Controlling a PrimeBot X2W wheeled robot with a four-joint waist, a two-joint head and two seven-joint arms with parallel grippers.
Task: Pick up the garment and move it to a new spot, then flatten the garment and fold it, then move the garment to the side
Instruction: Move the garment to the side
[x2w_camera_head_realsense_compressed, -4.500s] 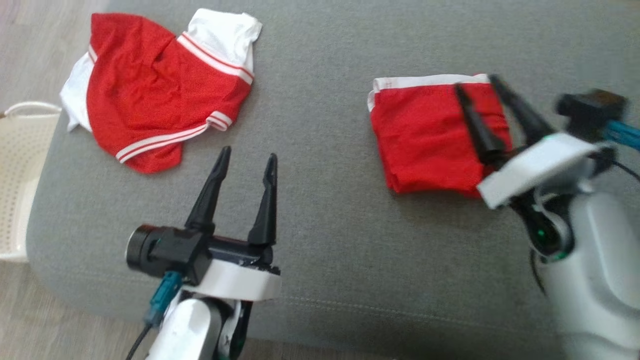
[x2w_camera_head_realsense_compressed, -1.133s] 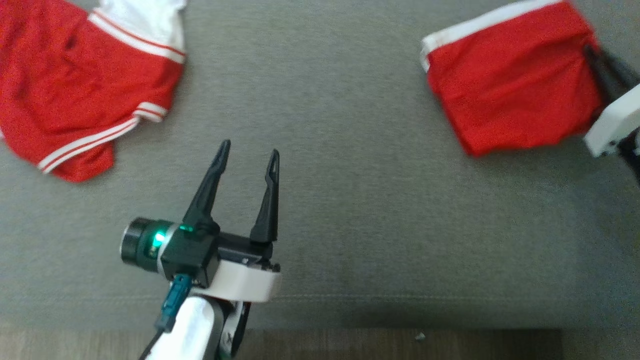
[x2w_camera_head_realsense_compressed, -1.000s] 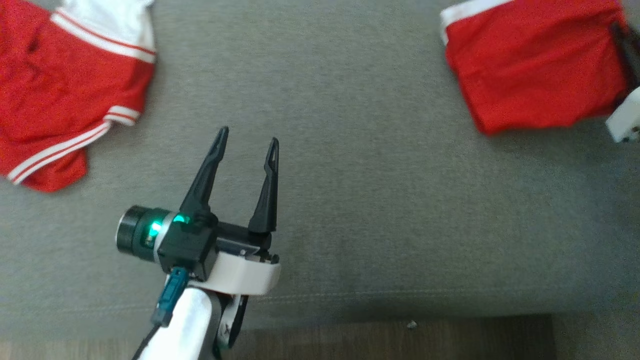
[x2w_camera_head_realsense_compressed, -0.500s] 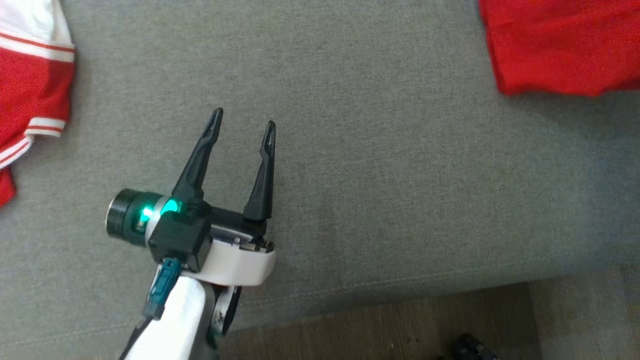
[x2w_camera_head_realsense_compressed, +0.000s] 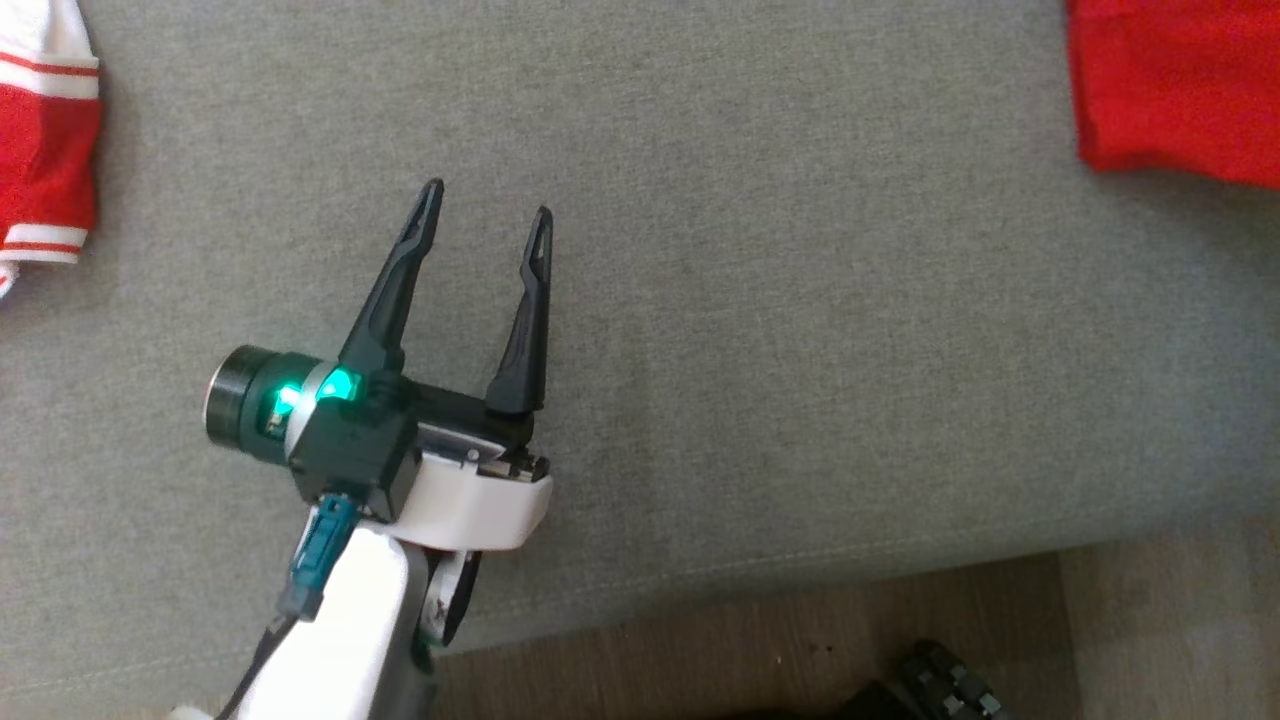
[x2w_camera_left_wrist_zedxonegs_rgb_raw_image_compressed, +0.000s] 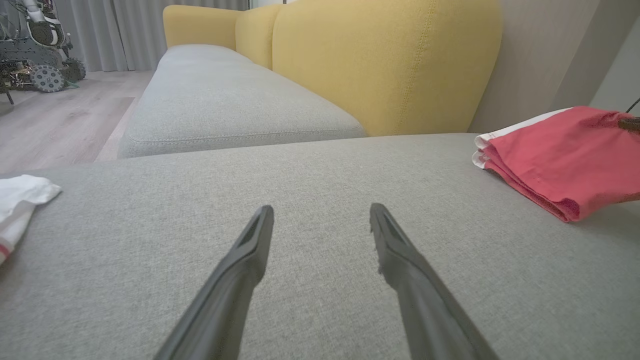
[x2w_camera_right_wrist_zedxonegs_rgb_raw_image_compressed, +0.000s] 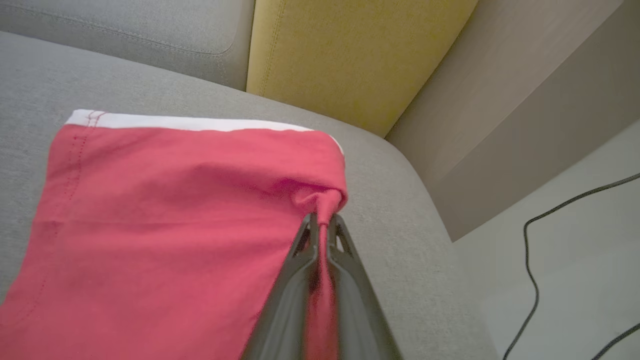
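Red, white-edged folded garment (x2w_camera_right_wrist_zedxonegs_rgb_raw_image_compressed: 165, 210) lies on the grey sofa cushion (x2w_camera_right_wrist_zedxonegs_rgb_raw_image_compressed: 400, 210) with its right side lifted, its right edge bunched and pinched between the closed fingers of the right end effector (x2w_camera_right_wrist_zedxonegs_rgb_raw_image_compressed: 320, 222). The left end effector (x2w_camera_head_realsense_compressed: 487, 198) reaches forward low over bare cushion, fingers apart and empty, with the garment well off to its right

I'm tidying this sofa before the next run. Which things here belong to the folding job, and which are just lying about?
Belongs to the job:
folded red garment
right claw, shut on the garment's edge
left claw, open, holding nothing
grey cushion under the garment

Just lying about:
red-and-white garment
yellow backrest
black cable in front of the wall
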